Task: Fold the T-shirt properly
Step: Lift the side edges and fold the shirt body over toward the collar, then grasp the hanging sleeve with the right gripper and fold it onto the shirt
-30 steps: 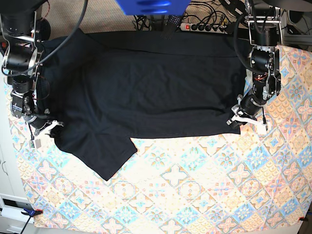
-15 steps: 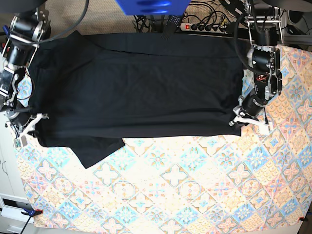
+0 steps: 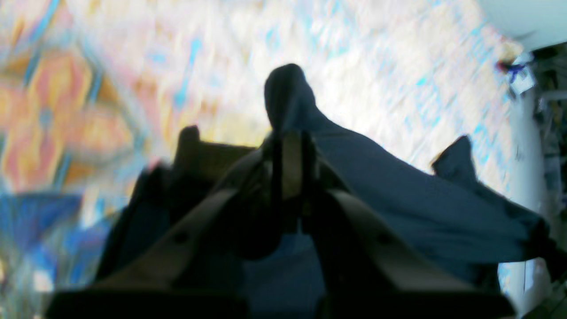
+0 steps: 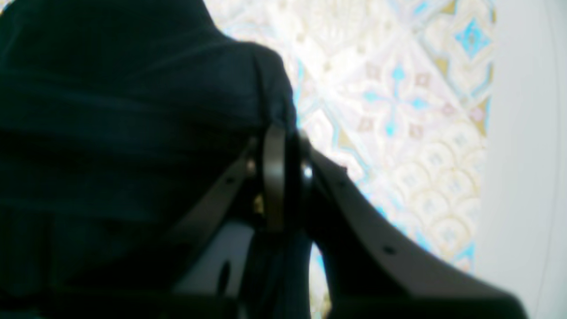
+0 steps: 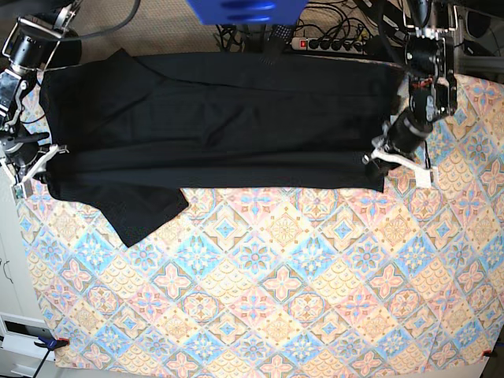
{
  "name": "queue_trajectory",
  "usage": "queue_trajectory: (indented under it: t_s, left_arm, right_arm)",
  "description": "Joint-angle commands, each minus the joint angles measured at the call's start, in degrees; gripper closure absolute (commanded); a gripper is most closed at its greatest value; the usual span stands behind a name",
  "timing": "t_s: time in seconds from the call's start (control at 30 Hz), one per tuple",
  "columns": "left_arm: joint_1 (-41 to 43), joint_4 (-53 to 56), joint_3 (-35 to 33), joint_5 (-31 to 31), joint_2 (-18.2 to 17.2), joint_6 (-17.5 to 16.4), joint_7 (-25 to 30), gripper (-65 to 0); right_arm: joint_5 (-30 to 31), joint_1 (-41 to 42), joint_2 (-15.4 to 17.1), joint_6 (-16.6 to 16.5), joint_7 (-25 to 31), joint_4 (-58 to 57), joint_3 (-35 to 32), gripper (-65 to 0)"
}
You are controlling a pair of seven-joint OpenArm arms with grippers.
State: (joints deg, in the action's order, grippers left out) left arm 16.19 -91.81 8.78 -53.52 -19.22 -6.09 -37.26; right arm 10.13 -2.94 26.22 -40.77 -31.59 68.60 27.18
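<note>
The black T-shirt (image 5: 220,126) is stretched wide across the far part of the table, with one sleeve (image 5: 138,216) lying loose at the lower left. At the shirt's right-hand near corner, my left gripper (image 5: 378,161) is shut on the cloth. The left wrist view shows its fingertips (image 3: 292,137) pinching a dark fold (image 3: 398,199). My right gripper (image 5: 43,157) is shut on the shirt's left-hand near corner. In the right wrist view its tips (image 4: 283,137) clamp the cloth (image 4: 133,110).
A patterned tablecloth (image 5: 299,283) covers the table. A power strip (image 5: 331,43) with cables lies at the near left corner, and a blue object is at the far edge. White furniture (image 5: 6,276) borders the left side.
Both grippers have moved toward the far edge with the shirt's corners. The right one has also swung outward, pulling the cloth taut. The near hem and sleeve have slid away from the front.
</note>
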Motion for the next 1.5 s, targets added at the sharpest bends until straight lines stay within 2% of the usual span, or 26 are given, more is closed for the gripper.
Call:
queue_trajectory:
  t_s: [0.0,0.17,0.27,0.57,0.67,0.87,1.0,1.07,1.17,1.23,1.3,1.4,1.47]
  left_arm:
    - [0.5,-2.1,0.6,-0.2,-2.0,-0.3,1.7,0.0]
    - [4.9,-4.4,0.6,-0.2,-3.0,-0.3,1.7,0.0]
    - [6.7,-4.3,0.3,-0.2,-5.0,-0.3,1.7,0.0]
    - [8.1,-0.2,0.1,0.0,-5.0,-0.3,1.7,0.0]
    - [7.9,1.8,-2.4,0.2,-5.1,-0.3,1.7,0.0]
    - [6.7,4.5,-7.9,5.7,-4.9,-0.3,1.7,0.0]
    - [6.5,4.9,-8.3,6.1,-4.8,-0.3,1.7,0.0]
    - [6.5,5.0,-8.3,6.1,-4.8,-0.3,1.7,-3.4]
    - [6.5,5.0,-8.3,5.9,-4.9,-0.2,1.7,-12.8]
    - [6.5,5.0,-8.2,5.8,-5.0,-0.2,1.7,-18.3]
    - [6.5,5.0,-8.0,5.7,-5.0,-0.2,1.7,-21.1]
    - [6.5,4.8,-7.9,5.7,-5.0,-0.2,1.7,-21.4]
    - [6.5,4.8,-7.9,5.6,-5.0,-0.2,1.7,-21.4]
  right_arm:
    - [0.1,0.2,1.8,0.8,1.0,1.0,0.9,-0.7]
    - [0.1,-1.9,1.8,0.8,1.0,1.0,1.1,-0.7]
    - [0.1,-2.7,1.8,0.8,1.1,1.0,1.1,-0.7]
    - [0.1,-3.1,1.8,0.8,1.1,1.1,1.1,-0.7]
    - [0.1,-3.9,1.8,0.8,1.1,1.1,1.1,-0.7]
    - [-0.1,-4.3,1.8,0.8,1.0,1.8,1.1,-0.9]
    - [-0.2,-5.9,1.8,0.8,0.9,1.5,0.7,-2.3]
    - [-0.2,-6.9,1.8,0.8,0.9,1.8,0.7,-7.4]
    - [-0.2,-7.1,1.8,0.8,0.8,1.8,1.1,-17.7]
    - [-0.2,-7.1,1.8,0.8,0.2,1.9,1.1,-21.9]
    - [-0.2,-7.1,1.8,0.8,0.3,3.3,1.2,-22.7]
    - [-0.2,-7.7,1.7,0.8,0.2,7.8,4.0,-22.7]
    - [-0.2,-7.7,0.5,0.8,0.2,11.4,5.0,-22.8]
